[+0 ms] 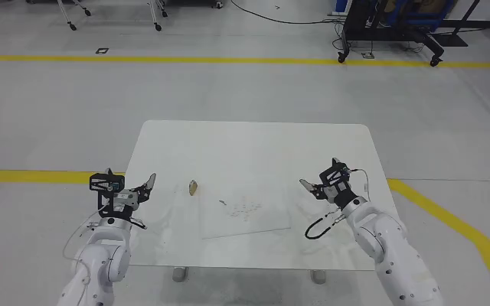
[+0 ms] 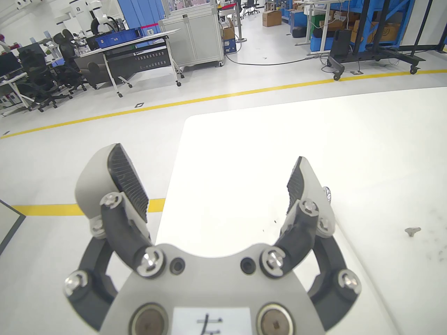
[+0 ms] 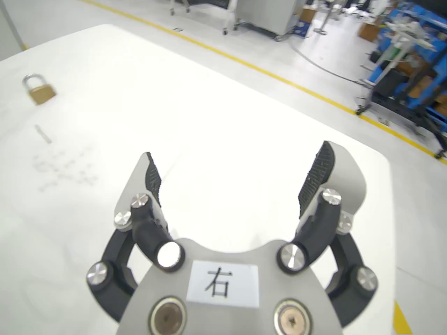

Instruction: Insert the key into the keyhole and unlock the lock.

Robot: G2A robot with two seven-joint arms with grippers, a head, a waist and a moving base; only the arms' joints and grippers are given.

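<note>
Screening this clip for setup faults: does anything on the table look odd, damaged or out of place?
Nothing serious. The padlock stands upright, shackle apparently closed, with the key apart from it. Only faint dark scuff marks on the table stand out. The left gripper and right gripper are open and empty.

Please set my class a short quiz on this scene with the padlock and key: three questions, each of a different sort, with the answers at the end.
1. Which lies nearer the left gripper: the padlock or the key?
2. True or false: the right gripper holds the key.
3. Fill the gap: the fingers of both grippers stand ___, with nothing between them.

Key: 1. The padlock. 2. False: the key lies loose on the table, apart from the padlock. 3. Open.
</note>
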